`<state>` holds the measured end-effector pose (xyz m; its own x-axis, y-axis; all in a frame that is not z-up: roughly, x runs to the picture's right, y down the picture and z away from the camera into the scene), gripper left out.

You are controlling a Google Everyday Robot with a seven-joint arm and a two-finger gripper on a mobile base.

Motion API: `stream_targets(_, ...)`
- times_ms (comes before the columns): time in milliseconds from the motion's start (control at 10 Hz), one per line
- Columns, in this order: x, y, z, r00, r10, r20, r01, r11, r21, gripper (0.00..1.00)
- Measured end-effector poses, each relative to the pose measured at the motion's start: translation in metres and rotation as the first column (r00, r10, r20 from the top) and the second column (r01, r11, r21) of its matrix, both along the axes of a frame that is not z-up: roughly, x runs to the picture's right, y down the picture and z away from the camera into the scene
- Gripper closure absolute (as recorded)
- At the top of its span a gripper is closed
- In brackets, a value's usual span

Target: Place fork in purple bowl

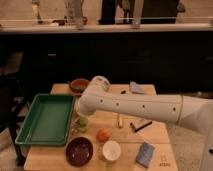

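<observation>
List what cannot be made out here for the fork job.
1. Gripper: camera view, hidden behind the white arm, by the green tray's right rim.
2. Fork: nowhere distinguishable; possibly behind that arm.
3. Purple bowl: inside too dark to read.
</observation>
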<state>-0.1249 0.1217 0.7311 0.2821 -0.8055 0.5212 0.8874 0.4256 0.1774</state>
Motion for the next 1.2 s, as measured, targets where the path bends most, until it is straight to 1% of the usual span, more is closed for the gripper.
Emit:
stream_targets(200,-0.004,0.013,-0.008,1.000,-0.022,0.004,0.022,0.9998,-0.003,1.00)
stream_targets(400,-0.001,0.028,-0.015,1.000,-0.028,0.001,0.028,0.9996,-0.004,1.00)
stream_targets(600,0.005,0.044,-0.018,1.000,-0.021,-0.002,0.021,0.9998,-0.006,1.00)
stream_targets(800,0.010,0.056,-0.021,1.000,-0.014,0.000,0.014,0.9999,-0.001,1.00)
stream_targets(1200,0.011,0.082,-0.026,1.000,-0.006,0.018,0.006,0.9999,0.009,1.00)
